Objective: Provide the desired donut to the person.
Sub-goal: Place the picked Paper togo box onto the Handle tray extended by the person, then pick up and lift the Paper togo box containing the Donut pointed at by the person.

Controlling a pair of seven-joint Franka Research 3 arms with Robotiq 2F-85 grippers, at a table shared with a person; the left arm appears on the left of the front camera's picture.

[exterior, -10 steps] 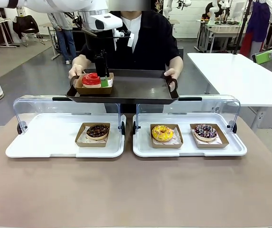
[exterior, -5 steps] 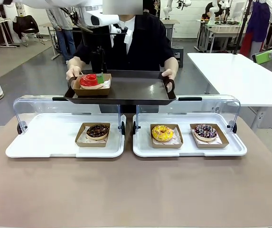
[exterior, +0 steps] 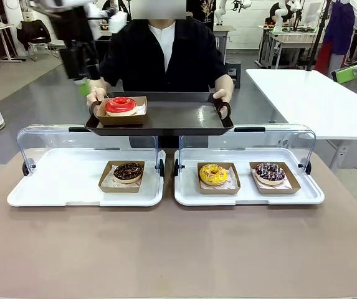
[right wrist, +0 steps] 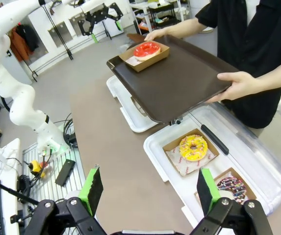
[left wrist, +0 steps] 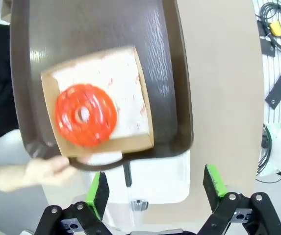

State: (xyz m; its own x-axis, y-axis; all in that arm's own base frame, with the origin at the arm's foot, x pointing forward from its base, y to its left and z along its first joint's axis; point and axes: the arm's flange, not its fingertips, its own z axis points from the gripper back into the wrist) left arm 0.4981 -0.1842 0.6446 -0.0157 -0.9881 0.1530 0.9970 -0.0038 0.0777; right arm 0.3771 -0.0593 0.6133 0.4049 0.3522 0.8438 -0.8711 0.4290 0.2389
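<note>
Front view shows the red donut (exterior: 121,104) in its cardboard box (exterior: 122,119) at the left end of the brown tray (exterior: 178,115), which the person (exterior: 166,56) holds by both ends at the far side of the table (exterior: 178,249). The left gripper (left wrist: 156,188) hangs above and just off that end, fingers spread wide and empty. The right gripper (right wrist: 147,188) is likewise spread, holding nothing, over the table.

On your brown tabletop (exterior: 178,249), two white plastic trays (exterior: 60,180): left holds a chocolate-glazed donut (exterior: 128,171), right a yellow-glazed donut (exterior: 213,174) and a sprinkled donut (exterior: 270,172).
</note>
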